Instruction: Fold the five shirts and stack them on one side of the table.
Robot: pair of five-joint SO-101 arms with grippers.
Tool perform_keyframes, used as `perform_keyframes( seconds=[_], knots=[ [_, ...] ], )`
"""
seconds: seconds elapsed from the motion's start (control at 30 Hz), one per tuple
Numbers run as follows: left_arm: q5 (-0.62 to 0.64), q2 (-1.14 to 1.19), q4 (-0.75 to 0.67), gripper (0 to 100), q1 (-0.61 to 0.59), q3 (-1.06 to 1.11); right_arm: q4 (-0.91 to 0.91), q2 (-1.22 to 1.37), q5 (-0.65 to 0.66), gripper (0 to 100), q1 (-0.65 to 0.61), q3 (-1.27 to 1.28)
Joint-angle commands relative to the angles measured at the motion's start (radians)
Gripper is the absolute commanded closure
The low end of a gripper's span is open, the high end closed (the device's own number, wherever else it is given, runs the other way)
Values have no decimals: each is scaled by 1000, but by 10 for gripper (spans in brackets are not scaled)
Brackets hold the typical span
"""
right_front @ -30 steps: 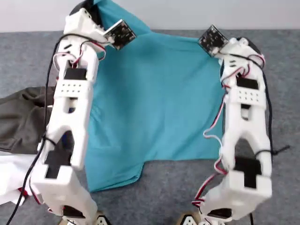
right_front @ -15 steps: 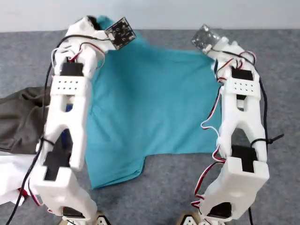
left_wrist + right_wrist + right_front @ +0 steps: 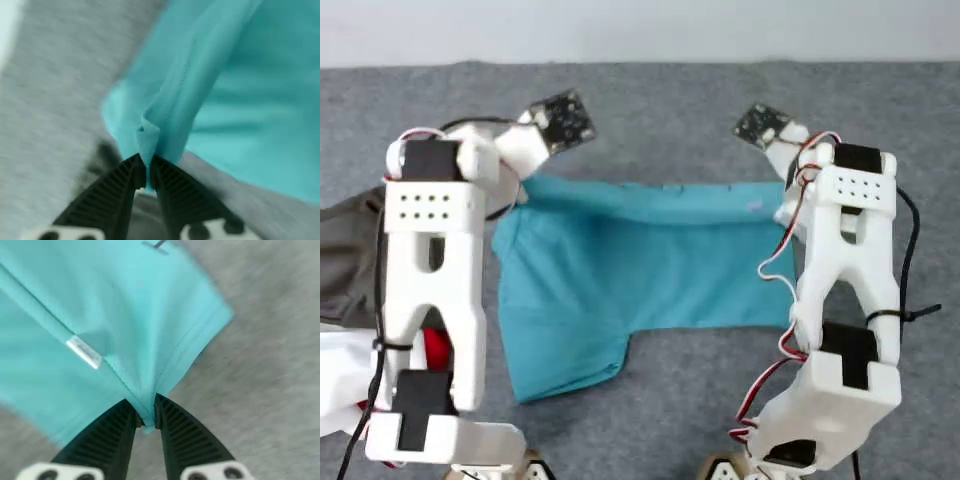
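A teal shirt lies on the grey table, its far part folded over toward the arms so a doubled edge runs across the middle. My left gripper is shut on the shirt's bunched far-left corner, and in the high view the left arm stands over that corner. My right gripper is shut on the shirt's far-right corner beside a white label. The right arm stands over the shirt's right edge. One sleeve sticks out at the near left.
A dark olive garment lies at the left edge. White cloth and a bit of red show under the left arm. Bare grey table stretches beyond the shirt.
Both arms have pulled back toward the near side with the shirt's far corners, folding the far part over itself. The shirt now covers far less table.
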Motion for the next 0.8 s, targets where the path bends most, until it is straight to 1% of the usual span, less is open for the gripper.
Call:
perform_keyframes(
  seconds=[0.0, 0.1, 0.23, 0.43, 0.53, 0.67, 0.77],
  knots=[
    [8, -72, 95, 986, -28, -2, 162, -53, 6, 988, 22, -55],
    [9, -114, 95, 986, -66, 96, 259, -47, 5, 988, 22, -54],
    [8, -195, 95, 985, -84, 297, 348, -47, 5, 988, 22, -51],
    [-31, -365, 94, 985, -84, 555, 348, -47, 11, 988, 22, 66],
    [-41, -416, 92, 985, -91, 615, 306, -50, 8, 988, 22, 120],
    [-41, -430, 92, 979, -91, 641, 275, -48, 6, 983, 22, 147],
    [-37, -437, 94, 903, -101, 641, 277, -48, 11, 961, 22, 146]
  ],
)
